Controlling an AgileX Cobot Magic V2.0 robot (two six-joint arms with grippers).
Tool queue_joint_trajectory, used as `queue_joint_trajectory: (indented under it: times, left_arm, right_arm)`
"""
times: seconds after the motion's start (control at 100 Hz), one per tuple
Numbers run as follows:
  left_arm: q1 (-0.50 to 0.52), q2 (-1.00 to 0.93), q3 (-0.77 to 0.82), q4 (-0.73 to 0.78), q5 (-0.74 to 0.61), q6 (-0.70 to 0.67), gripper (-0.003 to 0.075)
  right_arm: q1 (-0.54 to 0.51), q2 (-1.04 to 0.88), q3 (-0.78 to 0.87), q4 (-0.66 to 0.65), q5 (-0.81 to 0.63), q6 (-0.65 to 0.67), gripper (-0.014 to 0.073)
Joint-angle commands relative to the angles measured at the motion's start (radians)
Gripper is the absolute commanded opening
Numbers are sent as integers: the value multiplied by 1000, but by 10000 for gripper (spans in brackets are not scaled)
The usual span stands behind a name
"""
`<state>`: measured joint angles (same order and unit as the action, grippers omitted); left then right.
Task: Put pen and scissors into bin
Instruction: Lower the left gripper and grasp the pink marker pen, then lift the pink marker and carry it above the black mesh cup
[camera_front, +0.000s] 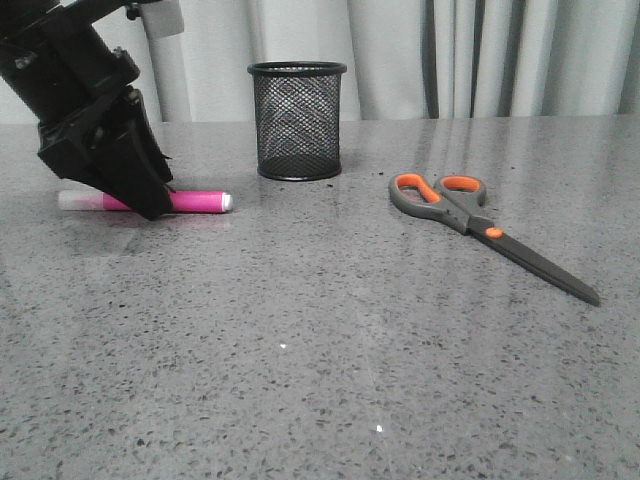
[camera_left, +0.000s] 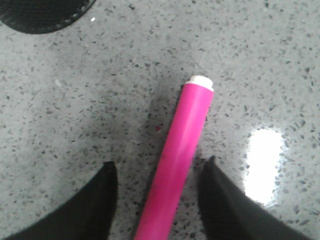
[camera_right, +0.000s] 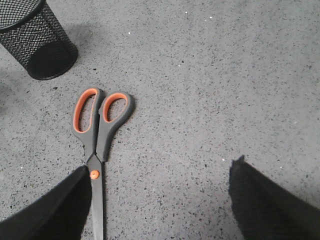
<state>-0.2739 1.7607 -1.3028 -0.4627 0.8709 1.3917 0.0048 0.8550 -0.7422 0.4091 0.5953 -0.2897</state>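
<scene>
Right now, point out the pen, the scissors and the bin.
pen (camera_front: 196, 201), front view, on the pink barrel right of the gripper.
scissors (camera_front: 487, 231), front view, on the orange pivot dot.
bin (camera_front: 297, 125), front view, on the mesh wall.

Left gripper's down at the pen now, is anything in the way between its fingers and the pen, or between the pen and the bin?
Nothing visible. The left gripper is open, straddling the pen, with only bare table between pen and bin. The scissors lie well off to the right.
</scene>
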Motion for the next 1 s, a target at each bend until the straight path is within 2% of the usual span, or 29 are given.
queue_joint_trajectory:
  times: [0.0, 0.08, 0.21, 0.34, 0.48, 0.6, 0.66, 0.72, 0.92, 0.99]
  left_arm:
    - [-8, -29, -22, -5, 3, 1, 154]
    - [-8, -29, -22, -5, 29, 1, -20]
    - [-8, -29, -50, -1, 92, -11, -19]
    - [-8, -54, -123, -27, 107, -108, -20]
    - [-6, -117, -204, -235, 62, -115, -20]
    - [-6, -150, -229, -555, -39, -101, -20]
    - [-16, -148, -229, -759, -85, -38, -20]
    - [-41, -135, -229, -861, -138, 25, -20]
    - [-152, -63, -229, -978, -468, 111, -19]
    - [-172, -26, -229, -1002, -533, 129, -19]
  right_arm:
    - [2, -2, -36, 5, -47, -14, 516]
    - [2, -2, -36, 5, -45, -14, 516]
    - [2, -2, -36, 5, -41, -14, 516]
    - [2, -2, -36, 5, -39, -14, 516]
    - [2, -2, -36, 5, -30, -14, 516]
    - [2, -2, -36, 5, -23, -14, 516]
    - [2, -2, -36, 5, -23, -14, 516]
    - [2, -2, -36, 5, -21, -14, 516]
    - [2, -2, -36, 5, -11, -14, 516]
    - [2, -2, -36, 5, -9, -14, 516]
